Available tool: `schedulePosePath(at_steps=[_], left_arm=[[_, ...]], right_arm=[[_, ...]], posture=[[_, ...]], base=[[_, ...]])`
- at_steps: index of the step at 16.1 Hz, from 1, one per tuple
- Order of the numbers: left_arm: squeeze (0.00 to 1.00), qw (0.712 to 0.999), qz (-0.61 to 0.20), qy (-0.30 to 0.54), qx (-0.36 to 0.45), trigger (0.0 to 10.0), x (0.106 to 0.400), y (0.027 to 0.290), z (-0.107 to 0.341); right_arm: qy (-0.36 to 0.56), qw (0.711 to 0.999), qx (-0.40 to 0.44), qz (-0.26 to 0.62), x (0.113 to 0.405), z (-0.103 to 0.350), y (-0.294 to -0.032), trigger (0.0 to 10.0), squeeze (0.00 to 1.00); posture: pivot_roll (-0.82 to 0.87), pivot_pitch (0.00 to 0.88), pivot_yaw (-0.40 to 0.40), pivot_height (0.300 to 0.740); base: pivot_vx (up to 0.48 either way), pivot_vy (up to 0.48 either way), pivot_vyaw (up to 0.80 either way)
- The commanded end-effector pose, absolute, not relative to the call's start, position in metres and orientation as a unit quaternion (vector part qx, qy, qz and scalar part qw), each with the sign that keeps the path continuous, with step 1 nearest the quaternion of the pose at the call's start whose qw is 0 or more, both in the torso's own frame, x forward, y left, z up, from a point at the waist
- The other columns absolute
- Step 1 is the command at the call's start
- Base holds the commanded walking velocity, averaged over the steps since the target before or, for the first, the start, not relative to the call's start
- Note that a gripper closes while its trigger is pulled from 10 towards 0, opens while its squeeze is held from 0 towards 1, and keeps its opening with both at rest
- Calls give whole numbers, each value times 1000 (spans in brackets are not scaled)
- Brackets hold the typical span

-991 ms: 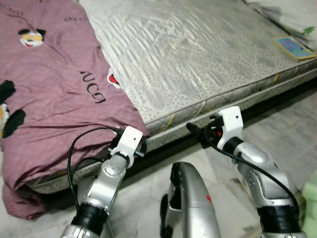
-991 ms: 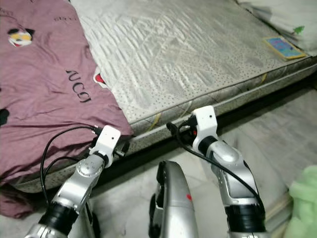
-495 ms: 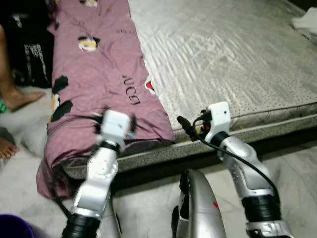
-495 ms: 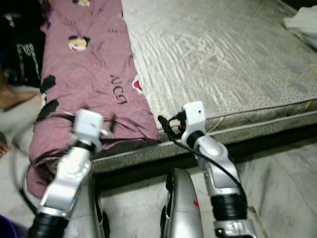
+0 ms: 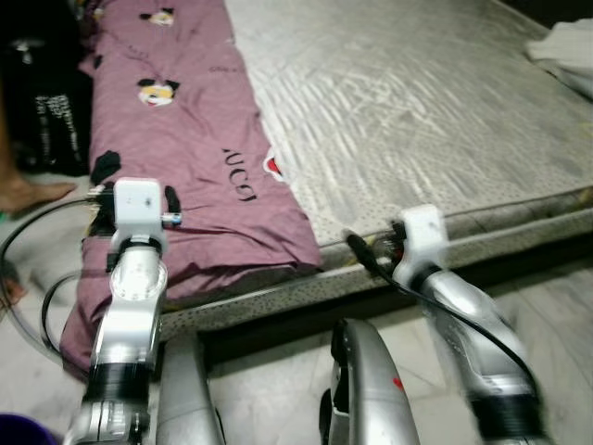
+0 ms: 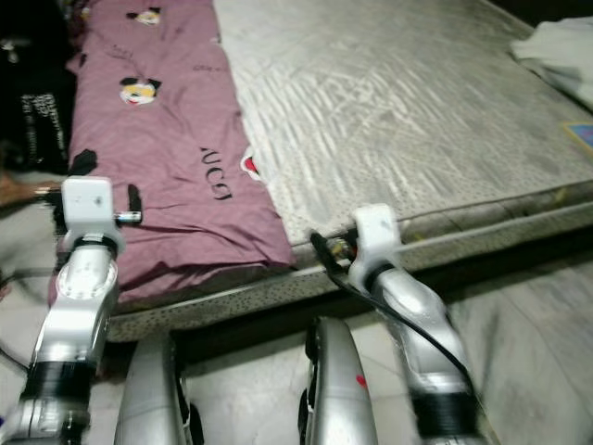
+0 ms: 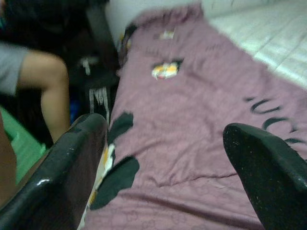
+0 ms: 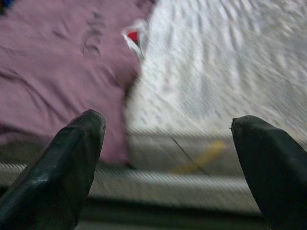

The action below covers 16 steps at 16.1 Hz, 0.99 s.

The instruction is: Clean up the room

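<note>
From my feed I see a bare quilted mattress [image 5: 408, 102] on the bed, and along its left side lies a mauve blanket [image 5: 176, 158] printed with cartoon mouse faces and dark lettering, stretched from the far end down to the near edge, where its lower corner folds over the mattress's front edge and one side droops toward the floor [image 5: 278, 371]. My left claw [image 7: 168, 158] is raised over the blanket's near left part, touching nothing; its two black fingers [image 7: 62, 177] stand wide apart with blanket showing between them. My right claw [image 8: 168, 158] sits just off the mattress's front edge, near the blanket's lower right corner, its fingers [image 8: 62, 163] also spread wide and holding nothing; that view is blurred, but the mattress piping and the blanket's edge can be made out beyond it. At the far right corner of the mattress lies a heap of pale fabric [image 5: 565, 51], and a bit of a blue and yellow flat item [image 6: 582, 134] pokes in at the right edge. Off the bed's left side, a person's bare foot [image 5: 28, 193] rests on the floor, and a leg [image 7: 48, 91] shows beside a dark bag [image 5: 42, 111].
</note>
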<state>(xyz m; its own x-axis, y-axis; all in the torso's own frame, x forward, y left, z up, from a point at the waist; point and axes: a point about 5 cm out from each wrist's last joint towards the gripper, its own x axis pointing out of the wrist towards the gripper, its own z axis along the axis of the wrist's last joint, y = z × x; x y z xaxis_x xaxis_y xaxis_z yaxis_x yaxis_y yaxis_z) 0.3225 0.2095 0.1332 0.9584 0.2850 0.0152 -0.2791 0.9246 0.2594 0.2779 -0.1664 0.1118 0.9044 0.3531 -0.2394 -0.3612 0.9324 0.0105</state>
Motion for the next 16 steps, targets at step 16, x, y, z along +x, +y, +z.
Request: schedulePosePath(at_steps=[16], left_arm=[[0, 980, -61, 174, 75, 10000, 343, 111, 68]], right_arm=[[195, 961, -109, 164, 229, 127, -221, 10000, 0]], posture=[[-299, 231, -156, 536]], base=[[0, 0, 0]])
